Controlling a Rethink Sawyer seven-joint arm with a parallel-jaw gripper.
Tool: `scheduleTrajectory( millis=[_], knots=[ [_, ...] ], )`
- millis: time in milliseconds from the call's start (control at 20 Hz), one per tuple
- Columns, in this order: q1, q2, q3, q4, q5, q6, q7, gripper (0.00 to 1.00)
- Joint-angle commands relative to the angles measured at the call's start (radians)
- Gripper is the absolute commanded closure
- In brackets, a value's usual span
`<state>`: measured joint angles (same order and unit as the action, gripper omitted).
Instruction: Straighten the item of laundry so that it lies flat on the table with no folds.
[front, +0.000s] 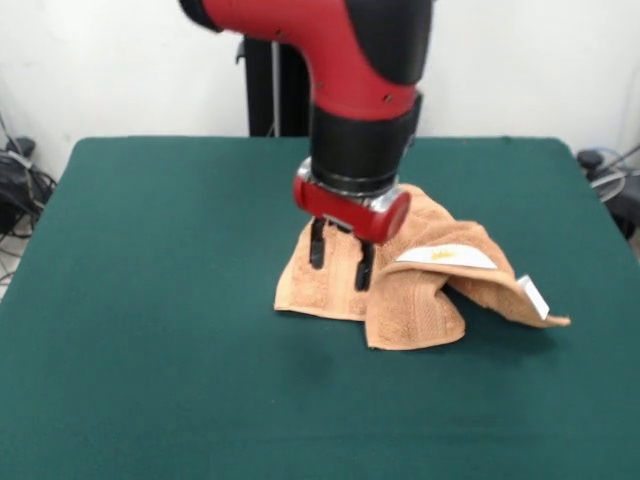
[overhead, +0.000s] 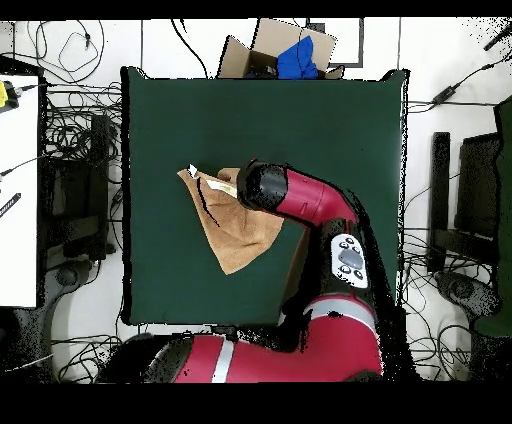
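Directly beneath tool (front: 340, 262), folded towel (front: 420, 300) lies.

A dark green bench (front: 150, 300) carries one rumpled, folded peach-orange towel (front: 420, 300), lying near its middle.

Peach terry-cloth towel (front: 420, 290), matt green felt table (front: 150, 300), glossy red arm (front: 350, 60)

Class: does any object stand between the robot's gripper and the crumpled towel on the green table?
No. The black-fingered gripper hangs directly over the folded peach-orange terry towel, fingers apart at the cloth. Only dark green felt table surrounds it.
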<state>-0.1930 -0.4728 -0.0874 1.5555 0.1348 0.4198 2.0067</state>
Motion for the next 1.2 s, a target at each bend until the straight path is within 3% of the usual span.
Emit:
scheduleTrajectory(
  millis=[50,500,1200],
  knots=[
    [0.008,0.078,-0.020,-0.009,0.004,-0.059,0.178,0.00],
    [0.021,0.052,0.004,0.014,0.043,-0.045,0.198,0.00],
    [0.017,-0.089,0.025,0.048,0.099,0.118,0.198,0.00]
  ],
)
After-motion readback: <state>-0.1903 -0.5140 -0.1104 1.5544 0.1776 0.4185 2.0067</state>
